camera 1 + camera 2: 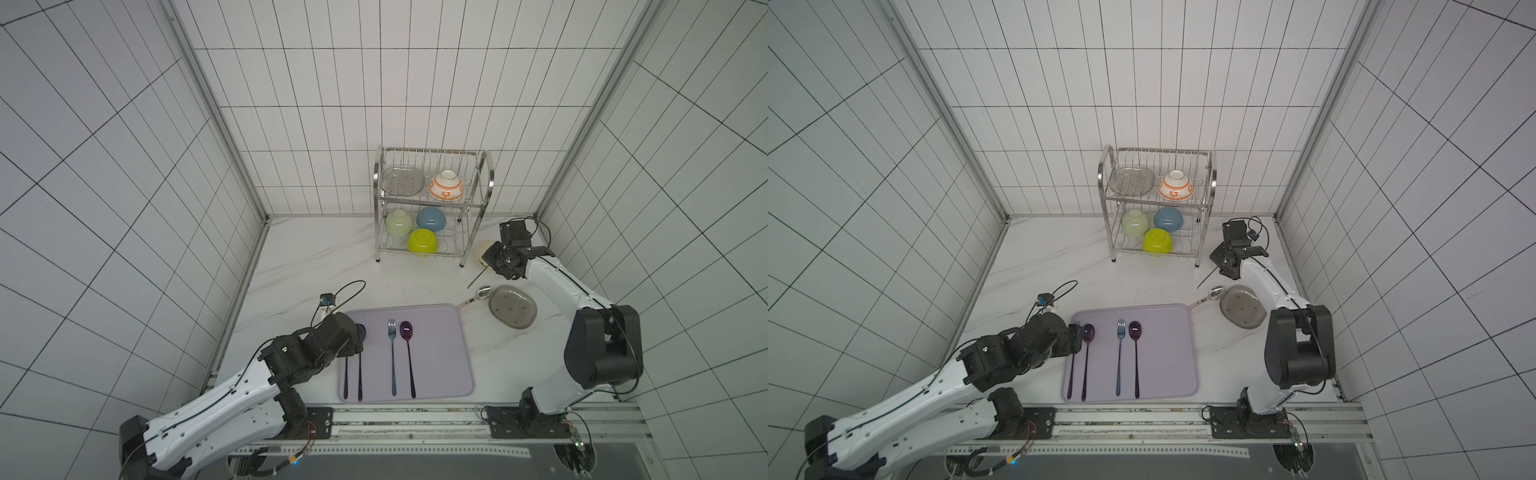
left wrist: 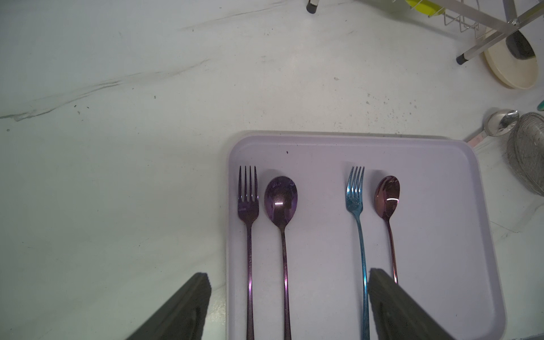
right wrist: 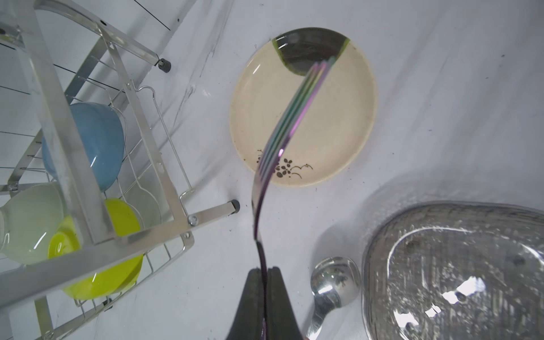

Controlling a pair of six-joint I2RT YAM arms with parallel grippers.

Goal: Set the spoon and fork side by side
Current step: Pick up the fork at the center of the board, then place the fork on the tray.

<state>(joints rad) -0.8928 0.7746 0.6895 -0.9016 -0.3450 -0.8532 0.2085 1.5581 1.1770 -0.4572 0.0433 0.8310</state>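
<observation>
Jutting from right claw (image 3: 264, 270): fork (image 3: 284, 129).

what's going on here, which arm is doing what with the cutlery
The right gripper has its fingers shut on an iridescent fork, held out over a cream plate beside the dish rack. The left gripper is open and holds nothing, over the lilac tray, where a purple fork and purple spoon, and a blue fork and pink spoon, already lie side by side in pairs. A silver spoon lies on the table next to a metal dish.
</observation>
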